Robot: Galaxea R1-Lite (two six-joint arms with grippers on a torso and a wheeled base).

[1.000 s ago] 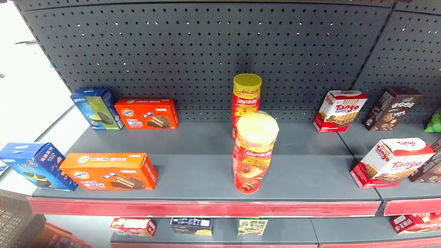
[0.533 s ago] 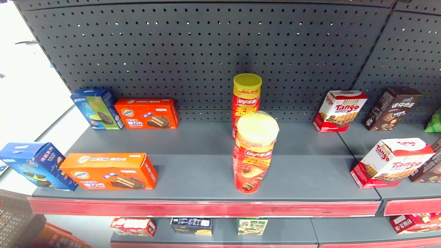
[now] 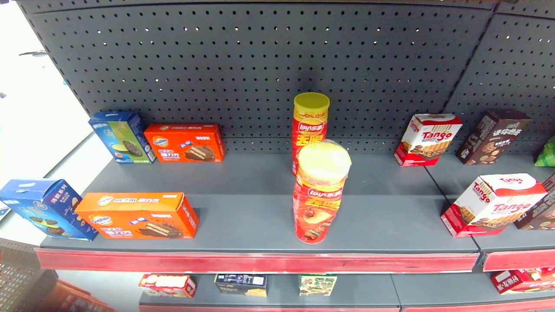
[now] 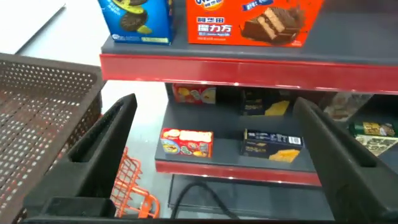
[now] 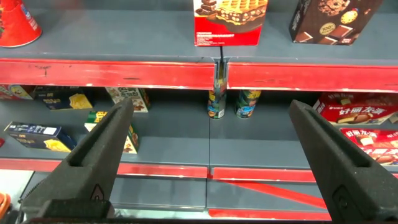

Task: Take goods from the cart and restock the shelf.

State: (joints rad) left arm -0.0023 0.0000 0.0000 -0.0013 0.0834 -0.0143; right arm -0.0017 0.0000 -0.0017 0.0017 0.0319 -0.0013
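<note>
The shelf [image 3: 260, 216] carries a front can [image 3: 320, 195] upright near its edge and a rear can [image 3: 310, 123] by the back panel [image 3: 217, 65], with boxes [image 3: 138, 216] at either side. The mesh cart [image 4: 37, 112] lies just beside the left gripper [image 4: 214, 104]. Its jaws stand apart and empty, as do those of the right gripper [image 5: 211, 107]. The step appears to fall between placements. The next move calls for a reach into the cart.

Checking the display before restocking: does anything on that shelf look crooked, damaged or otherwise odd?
Nothing on the grey shelf is spilled or toppled. The front red crisp tube with a yellow lid seems to have crinkled clear film around its top, unlike the tube behind it.
</note>
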